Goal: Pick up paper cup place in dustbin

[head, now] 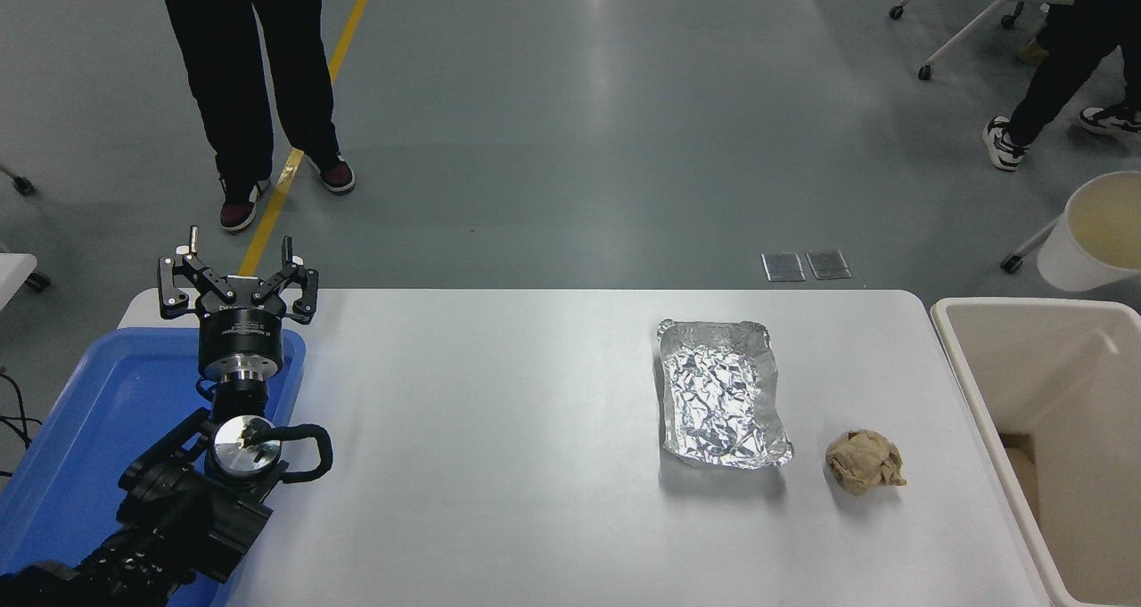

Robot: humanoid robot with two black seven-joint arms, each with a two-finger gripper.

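Fingers (183, 279) of the left gripper (236, 277) are spread wide with nothing between them, pointing away over the far left corner of the table (499, 447). That gripper sits at the end of the left arm (178, 509), which comes in from the lower left and lies over a blue tray (80, 438) at the table's left edge. No part of the right gripper shows, so how it stands cannot be told. At the right edge, the paper cup (1092, 233) is up in the air, cut off by the picture border, tilted so its cream inside faces the camera; it appears above the far rim of the dustbin (989, 366), which stands just beside the table's right end. On the table, a foil tray (722, 391) lies right of centre, and a tan crumpled paper ball (863, 462) rests near its front right corner, between it and the dustbin. Beyond the table, a person's legs (254, 81) stand at the upper left, and another person's legs (1065, 63) are at the upper right near wheeled chairs (967, 14).
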